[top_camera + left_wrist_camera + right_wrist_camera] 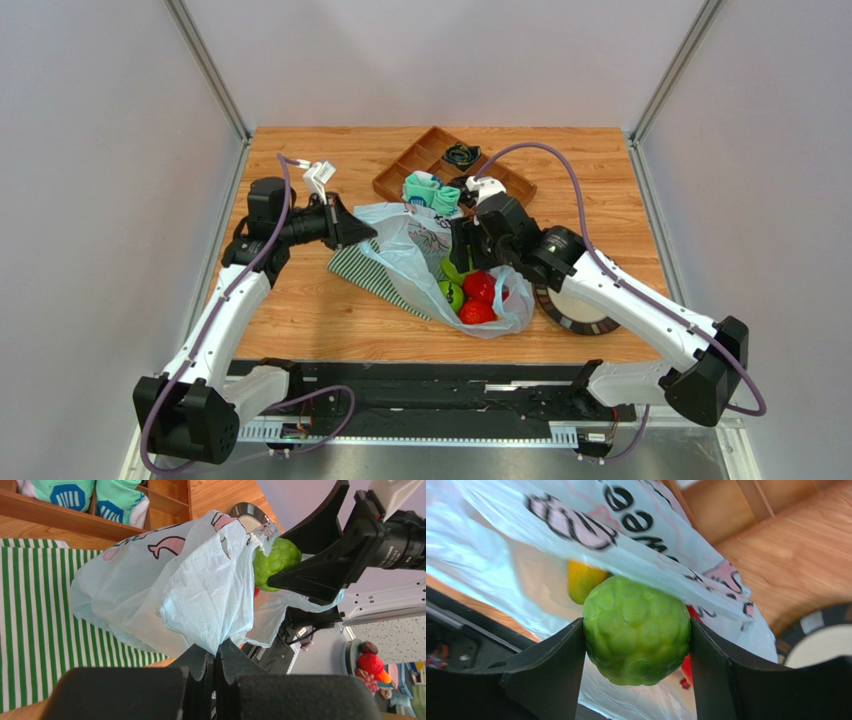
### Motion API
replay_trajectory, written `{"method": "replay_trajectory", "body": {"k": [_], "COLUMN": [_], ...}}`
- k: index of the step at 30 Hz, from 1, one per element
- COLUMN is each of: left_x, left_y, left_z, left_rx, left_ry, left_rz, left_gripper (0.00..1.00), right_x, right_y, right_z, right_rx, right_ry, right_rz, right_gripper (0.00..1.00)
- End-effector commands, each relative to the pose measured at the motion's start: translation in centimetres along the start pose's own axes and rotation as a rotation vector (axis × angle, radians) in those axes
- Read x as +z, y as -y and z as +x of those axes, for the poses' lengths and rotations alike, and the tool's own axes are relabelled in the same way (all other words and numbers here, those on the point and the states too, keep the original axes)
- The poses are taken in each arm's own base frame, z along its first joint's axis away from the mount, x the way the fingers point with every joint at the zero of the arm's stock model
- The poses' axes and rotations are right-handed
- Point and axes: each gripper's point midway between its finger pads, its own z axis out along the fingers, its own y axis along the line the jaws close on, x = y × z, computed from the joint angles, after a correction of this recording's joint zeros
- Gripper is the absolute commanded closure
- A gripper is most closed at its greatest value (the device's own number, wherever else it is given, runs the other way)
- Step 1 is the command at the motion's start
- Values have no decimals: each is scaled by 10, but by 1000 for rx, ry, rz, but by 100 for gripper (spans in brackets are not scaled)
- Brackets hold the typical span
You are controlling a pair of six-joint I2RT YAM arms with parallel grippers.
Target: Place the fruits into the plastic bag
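Observation:
The pale-blue plastic bag point(420, 255) lies mid-table with its mouth toward the right arm. My left gripper point(352, 228) is shut on the bag's edge point(210, 605) and holds it up. My right gripper point(468, 250) is shut on a green bumpy fruit point(637, 630) at the bag's mouth; that fruit also shows in the left wrist view point(276, 561). Inside the bag lie two red fruits point(479, 297), a green one point(452, 293) and a yellow one point(582, 580).
A green-and-white striped cloth point(365, 270) lies under the bag. A brown divided tray point(425, 165) at the back holds teal socks point(432, 192) and a dark item point(461, 154). A round black-and-white plate point(580, 308) sits beside the right arm.

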Motion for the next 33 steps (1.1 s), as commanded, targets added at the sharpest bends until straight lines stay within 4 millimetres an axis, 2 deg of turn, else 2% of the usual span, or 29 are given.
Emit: {"method": "replay_trajectory", "body": {"k": [1, 6, 9, 12, 15, 18, 19, 21, 22, 25, 27, 33], "left_x": [-3, -3, -3, -2, -2, -2, -2, -3, -3, -2, -2, -2], "left_y": [5, 5, 5, 4, 4, 4, 4, 3, 3, 3, 3, 2], "left_z": [-8, -8, -8, -7, -7, -7, -8, -8, -8, -8, -8, -7], "left_rx": [43, 43, 45, 39, 42, 43, 42, 42, 42, 40, 38, 37], "left_ry": [26, 28, 26, 23, 24, 24, 24, 25, 25, 24, 23, 22], "left_rz": [15, 11, 12, 9, 6, 6, 6, 5, 7, 5, 6, 2], "left_gripper": [100, 100, 100, 100, 100, 100, 100, 100, 100, 100, 100, 100], "right_x": [-4, 15, 34, 46, 54, 58, 58, 58, 58, 54, 49, 14], "right_y": [17, 10, 8, 4, -2, 1, 2, 5, 4, -3, -16, -51], "right_z": [10, 22, 34, 45, 48, 51, 49, 50, 48, 43, 34, -3], "right_rx": [-45, -69, -84, -76, -58, -60, -57, -64, -64, -78, -94, -137], "right_ry": [-30, -80, -132, -170, -165, -176, -171, -175, -170, -156, -131, -14], "right_rz": [133, 160, 179, 181, 163, 179, 190, 211, 213, 185, 136, 23], "right_gripper": [76, 76, 76, 72, 65, 43, 33, 23, 11, 6, 5, 5]}}
